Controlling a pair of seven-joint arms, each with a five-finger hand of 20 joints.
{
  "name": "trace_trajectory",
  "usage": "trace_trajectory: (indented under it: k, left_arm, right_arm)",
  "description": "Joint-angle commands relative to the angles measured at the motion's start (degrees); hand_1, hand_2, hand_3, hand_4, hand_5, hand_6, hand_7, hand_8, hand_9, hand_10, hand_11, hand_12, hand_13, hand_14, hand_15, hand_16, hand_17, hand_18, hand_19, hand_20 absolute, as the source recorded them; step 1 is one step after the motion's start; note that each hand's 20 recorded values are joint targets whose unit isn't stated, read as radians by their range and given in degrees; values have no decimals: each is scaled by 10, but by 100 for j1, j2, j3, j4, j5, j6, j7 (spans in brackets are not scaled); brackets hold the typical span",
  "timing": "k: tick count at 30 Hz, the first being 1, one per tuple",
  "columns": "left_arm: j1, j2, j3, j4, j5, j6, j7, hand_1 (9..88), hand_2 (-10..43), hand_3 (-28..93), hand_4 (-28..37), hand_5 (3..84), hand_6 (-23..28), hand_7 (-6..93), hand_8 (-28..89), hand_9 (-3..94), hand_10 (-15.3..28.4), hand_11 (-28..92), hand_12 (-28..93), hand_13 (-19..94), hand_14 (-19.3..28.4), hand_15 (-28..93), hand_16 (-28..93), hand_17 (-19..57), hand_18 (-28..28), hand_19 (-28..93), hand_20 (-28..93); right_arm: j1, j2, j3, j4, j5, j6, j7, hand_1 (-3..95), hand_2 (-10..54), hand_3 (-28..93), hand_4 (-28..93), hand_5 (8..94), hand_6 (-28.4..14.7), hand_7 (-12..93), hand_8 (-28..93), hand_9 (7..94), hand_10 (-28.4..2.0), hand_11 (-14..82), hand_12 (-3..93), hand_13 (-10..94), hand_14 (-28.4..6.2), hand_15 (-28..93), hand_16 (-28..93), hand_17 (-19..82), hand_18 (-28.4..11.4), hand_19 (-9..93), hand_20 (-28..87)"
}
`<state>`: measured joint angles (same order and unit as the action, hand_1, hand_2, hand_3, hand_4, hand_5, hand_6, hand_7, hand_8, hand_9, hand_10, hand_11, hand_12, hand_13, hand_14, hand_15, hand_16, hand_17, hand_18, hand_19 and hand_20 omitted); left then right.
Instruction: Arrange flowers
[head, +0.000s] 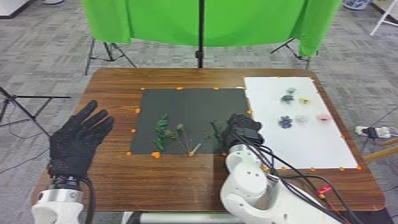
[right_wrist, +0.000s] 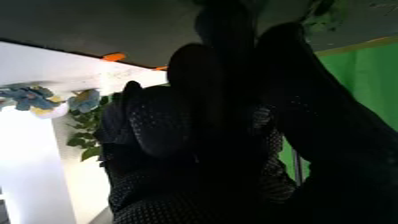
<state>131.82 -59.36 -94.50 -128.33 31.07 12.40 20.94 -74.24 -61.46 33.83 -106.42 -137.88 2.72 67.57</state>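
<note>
The stems (head: 162, 132) are lying on the black sheet (head: 178, 100), the flowers (head: 285, 121) on the white sheet (head: 275, 150). The right hand (head: 242, 131) is crowding the rightmost stem; whether it is holding anything, I cannot tell. Its bulk could be dragging that thin stem askew, or be rucking the sheet's edge. The left hand (head: 75, 145) is waiting wide at the table's left.

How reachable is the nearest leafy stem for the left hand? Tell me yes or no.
Probably yes: the leafy stem lies near the dark mat's left edge, toward the left hand, with nothing visible between them.
</note>
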Motion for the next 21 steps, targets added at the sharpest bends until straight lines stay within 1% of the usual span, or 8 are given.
trace_trajectory:
  k: [1, 3, 6, 11, 15, 16, 19, 21]
  left_arm:
    - [98, -49, -20, -12, -10, 56, -48, 243, 77, 803, -253, 402, 104, 108, -92, 352, 199, 245, 98, 249, 264, 469, -86, -108, 241, 517, 117]
    - [85, -61, -16, -4, 0, 38, -66, 243, 77, 803, -254, 402, 104, 109, -92, 352, 199, 245, 99, 248, 264, 469, -85, -108, 240, 517, 116]
    - [97, -25, 13, -1, -34, 54, -19, 242, 77, 803, -254, 402, 105, 109, -91, 353, 199, 245, 100, 249, 266, 470, -84, -108, 241, 518, 116]
    - [66, 44, 56, 33, -62, 73, 27, 239, 75, 805, -255, 405, 105, 107, -91, 356, 200, 243, 101, 249, 269, 468, -84, -108, 241, 519, 115]
    - [45, 53, 69, 70, -101, 92, 13, 239, 74, 804, -257, 405, 105, 105, -91, 354, 200, 240, 100, 247, 267, 466, -84, -108, 240, 518, 113]
    - [37, 36, 67, 86, -84, 71, -24, 239, 74, 804, -258, 405, 105, 105, -91, 353, 200, 239, 100, 246, 267, 466, -84, -108, 239, 517, 113]
    - [7, 48, 80, 105, -127, 131, -33, 238, 73, 804, -260, 403, 104, 103, -90, 351, 199, 238, 101, 245, 266, 465, -84, -108, 238, 516, 112]
    - [36, 22, 54, 102, -105, 121, -45, 237, 73, 805, -262, 403, 104, 102, -90, 350, 199, 238, 101, 244, 265, 464, -84, -108, 237, 515, 112]
  right_arm:
    - [-75, 37, 124, -152, -224, -72, -60, 417, -95, 737, -283, 796, -47, 223, 19, 670, -205, 603, 215, 605, -172, 906, 116, 276, -283, 932, 449]
    - [-7, 90, 73, -168, -295, -8, -58, 401, -95, 751, -283, 791, -46, 228, -43, 669, -205, 602, 213, 603, -172, 908, 114, 277, -283, 932, 459]
    - [106, 252, 103, -256, -302, 199, -49, 394, -95, 754, -283, 790, -46, 231, -103, 665, -206, 597, 210, 599, -175, 906, 115, 275, -283, 932, 462]
    - [80, 681, 644, -549, 22, 471, -107, 380, -95, 753, -283, 765, -50, 211, -118, 660, -211, 572, 200, 591, -182, 894, 112, 261, -283, 930, 443]
    - [66, 1045, 1119, -652, 310, 541, -203, 378, -95, 765, -283, 693, -60, 166, -118, 666, -214, 455, 163, 591, -175, 862, 100, 265, -279, 929, 376]
    - [1, 1132, 1272, -688, 401, 497, -225, 379, -95, 766, -283, 679, -59, 159, -117, 669, -214, 430, 159, 594, -172, 852, 97, 268, -277, 929, 359]
    - [-126, 1374, 1557, -671, 712, 566, -302, 376, -95, 768, -282, 654, -59, 153, -115, 664, -215, 396, 157, 595, -164, 829, 95, 266, -276, 930, 327]
    - [-116, 1543, 1512, -563, 783, 537, -341, 363, -95, 775, -281, 631, -56, 154, -115, 645, -221, 375, 153, 577, -172, 823, 94, 253, -278, 931, 325]
